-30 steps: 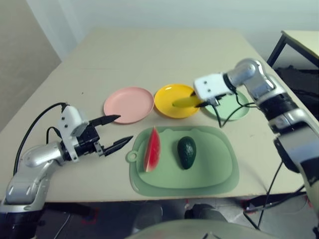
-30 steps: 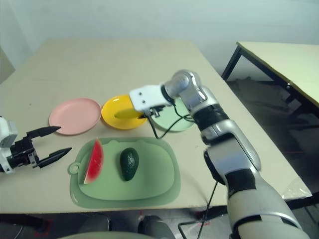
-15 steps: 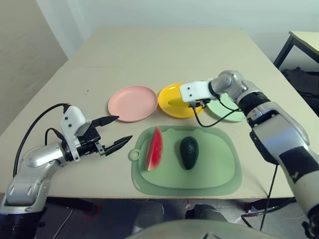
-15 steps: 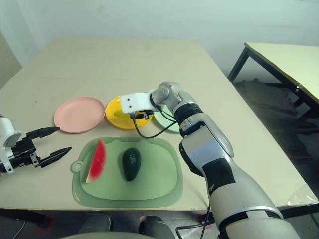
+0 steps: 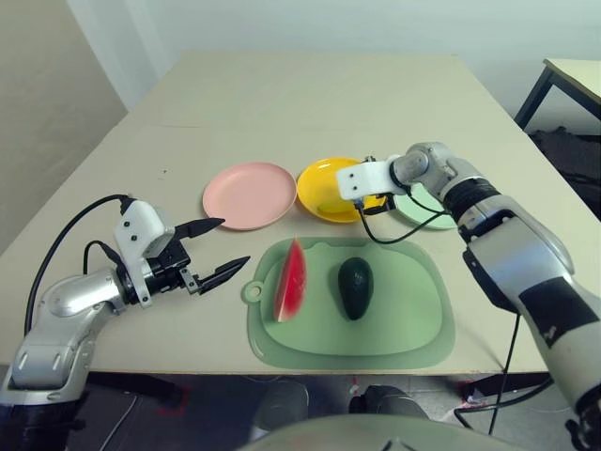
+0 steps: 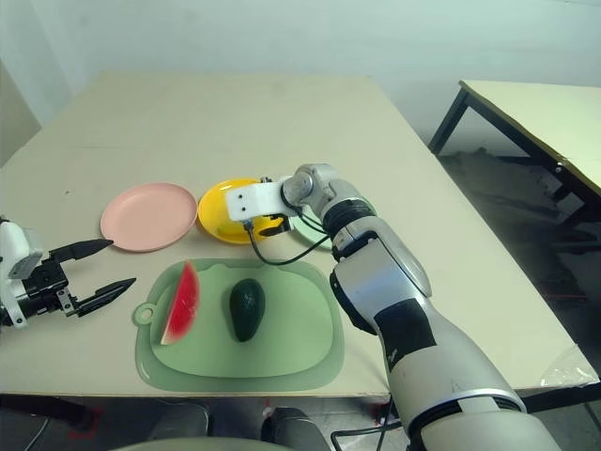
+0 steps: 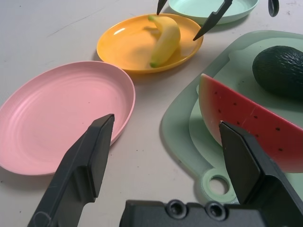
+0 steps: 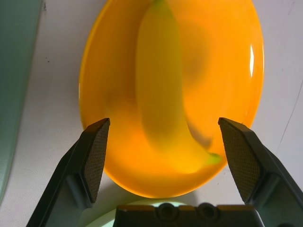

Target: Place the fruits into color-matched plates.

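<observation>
Cutting mat [image 5: 404,319] carries two fruits not yet sorted: watermelon wedge [image 5: 289,280] and avocado [image 5: 354,287], side by side, apart. Pink plate [image 5: 249,194] bare; green plate [image 7: 208,5] largely behind the right arm. Yellow plate [image 8: 175,94] holds the banana [image 8: 165,104], lying free between the fingers of the right gripper [image 8: 168,156], spread wide just above it. Risk: lifting away carelessly could clip the banana or the plate rim and tip it out. Left gripper [image 5: 214,248] also wide, empty, near the pink plate; reaching for the wedge, it may nudge that plate or slide the mat.
</observation>
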